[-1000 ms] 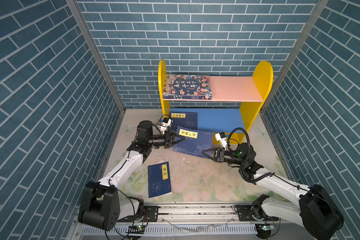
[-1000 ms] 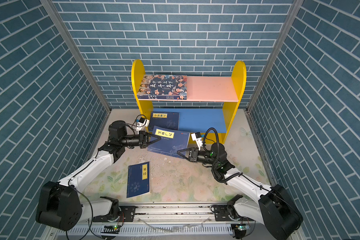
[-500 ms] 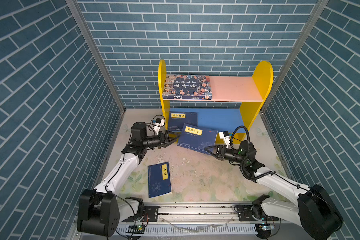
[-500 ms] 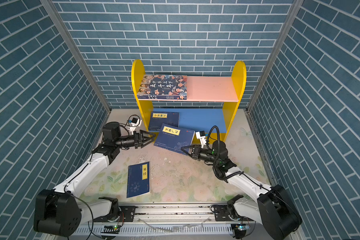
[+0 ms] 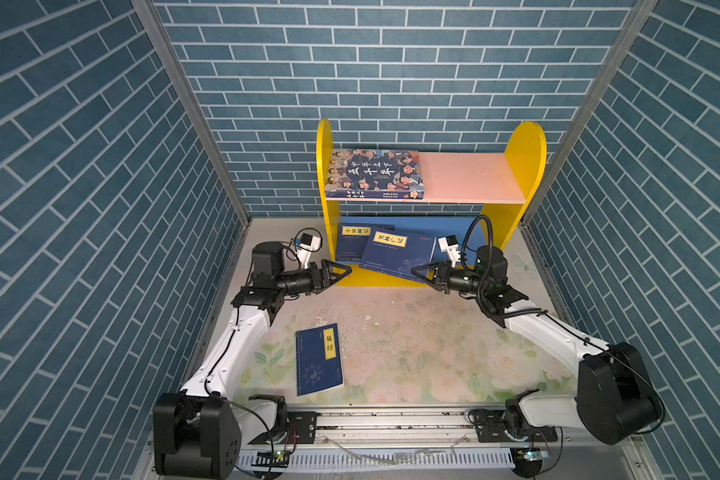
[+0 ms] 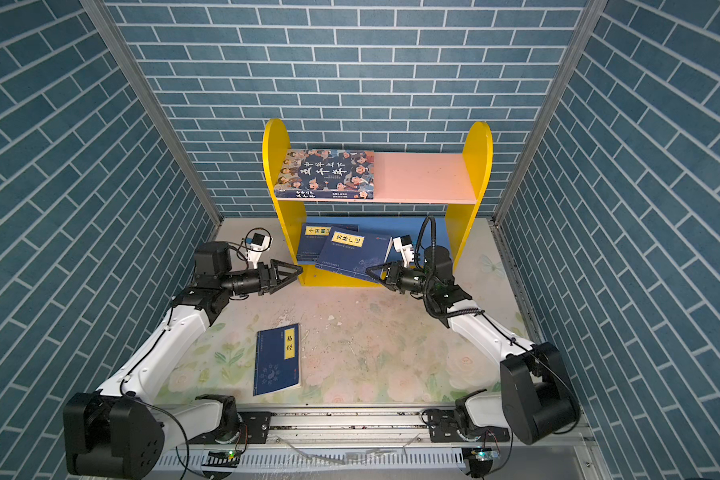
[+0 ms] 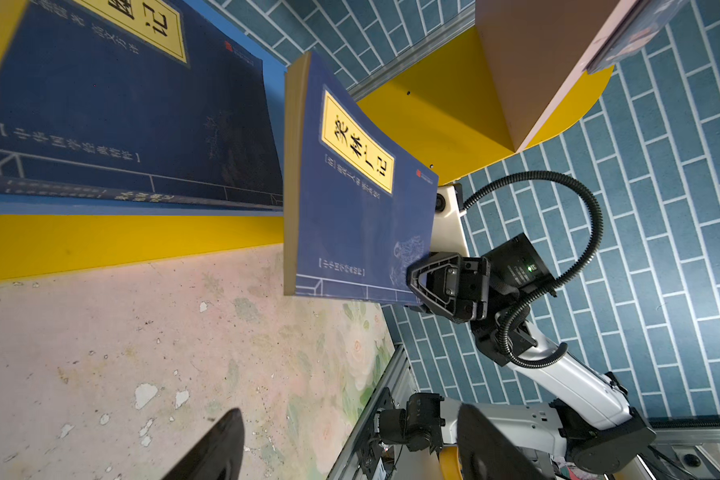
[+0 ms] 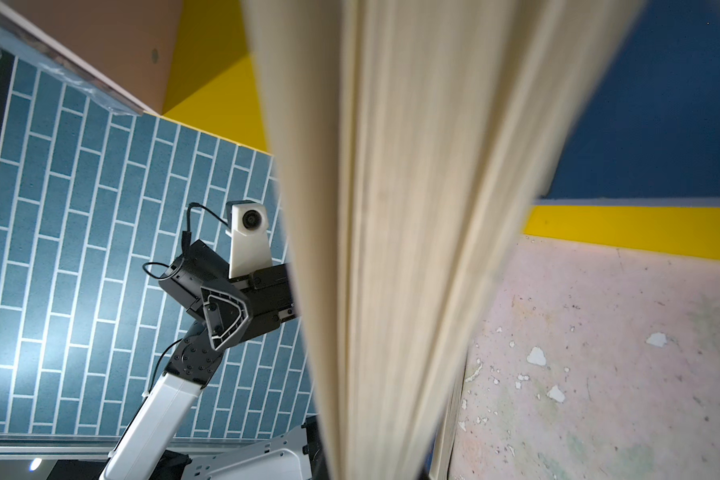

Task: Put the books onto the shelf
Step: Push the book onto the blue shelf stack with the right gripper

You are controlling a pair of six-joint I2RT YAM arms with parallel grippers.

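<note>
Your right gripper [image 5: 418, 274] pinches the navy book [image 5: 398, 257] by a corner, half over the shelf [image 5: 524, 158], in the air above its lower board [image 5: 441, 227]. Left gripper [image 5: 344, 272] gapes empty at the shelf front. Slide it in flat before releasing.

I see a navy book [image 5: 400, 257] with a yellow title label in my black right gripper [image 5: 417, 273]. Beside it, the shelf [image 5: 524, 158] shows yellow sides, a pink upper board and a blue lower one. Near my black left gripper [image 5: 342, 274], a second navy book [image 5: 319, 361] lies on the pale floral tabletop [image 5: 433, 353].
</note>
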